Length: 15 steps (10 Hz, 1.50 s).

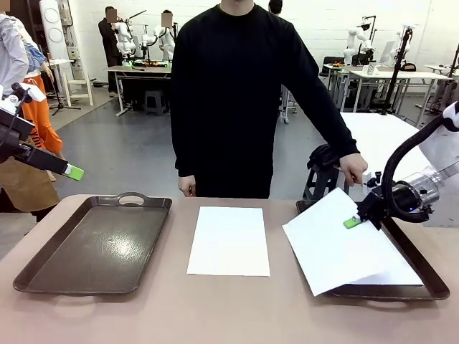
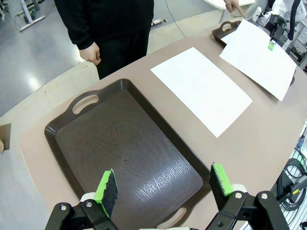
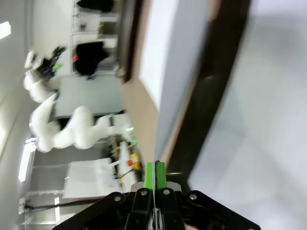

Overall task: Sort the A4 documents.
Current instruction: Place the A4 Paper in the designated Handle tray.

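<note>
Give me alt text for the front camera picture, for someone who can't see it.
The right gripper pinches a white A4 sheet, holding it tilted above the right brown tray. A second sheet lies flat on the table between that tray and the left tray, and a person in black stands opposite.

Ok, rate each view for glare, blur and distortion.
Front view: sharp and evenly lit, with a soft sheen on the empty left tray. Left wrist view: sharp, but the wide angle bows the table edge, and there is a bright glare patch on that tray. Right wrist view: rolled sideways and heavily smeared, apart from the crisp right hand.
</note>
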Each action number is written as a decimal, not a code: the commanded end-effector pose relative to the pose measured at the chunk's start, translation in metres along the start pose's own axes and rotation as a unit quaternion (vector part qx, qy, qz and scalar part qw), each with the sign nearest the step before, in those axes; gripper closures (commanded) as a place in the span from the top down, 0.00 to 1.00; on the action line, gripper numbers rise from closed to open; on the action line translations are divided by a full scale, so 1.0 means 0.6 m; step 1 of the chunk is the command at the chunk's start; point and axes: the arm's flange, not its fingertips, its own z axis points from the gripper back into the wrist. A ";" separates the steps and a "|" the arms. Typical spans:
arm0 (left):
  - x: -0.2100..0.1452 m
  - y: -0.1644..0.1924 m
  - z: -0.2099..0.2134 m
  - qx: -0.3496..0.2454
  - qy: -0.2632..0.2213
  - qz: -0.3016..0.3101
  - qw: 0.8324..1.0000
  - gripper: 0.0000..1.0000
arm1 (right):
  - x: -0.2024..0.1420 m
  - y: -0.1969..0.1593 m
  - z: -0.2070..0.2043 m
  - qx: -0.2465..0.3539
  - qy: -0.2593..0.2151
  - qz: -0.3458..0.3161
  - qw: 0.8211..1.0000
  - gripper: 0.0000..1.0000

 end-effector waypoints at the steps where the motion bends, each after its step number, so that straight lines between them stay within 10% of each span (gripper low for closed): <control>1: -0.002 0.004 -0.001 -0.005 -0.004 0.001 1.000 1.00 | -0.021 0.015 0.013 -0.058 -0.052 0.015 0.997 0.01; 5: -0.002 0.004 -0.001 -0.005 -0.004 0.001 1.000 1.00 | -0.035 0.013 0.111 -0.108 -0.101 0.020 0.989 0.01; 10: -0.002 0.004 -0.001 -0.005 -0.004 0.001 1.000 1.00 | -0.009 -0.011 0.115 -0.127 0.014 -0.006 0.992 0.01; 15: -0.002 0.004 -0.001 -0.005 -0.004 0.001 1.000 1.00 | -0.006 -0.022 0.113 -0.175 -0.025 -0.022 0.984 0.01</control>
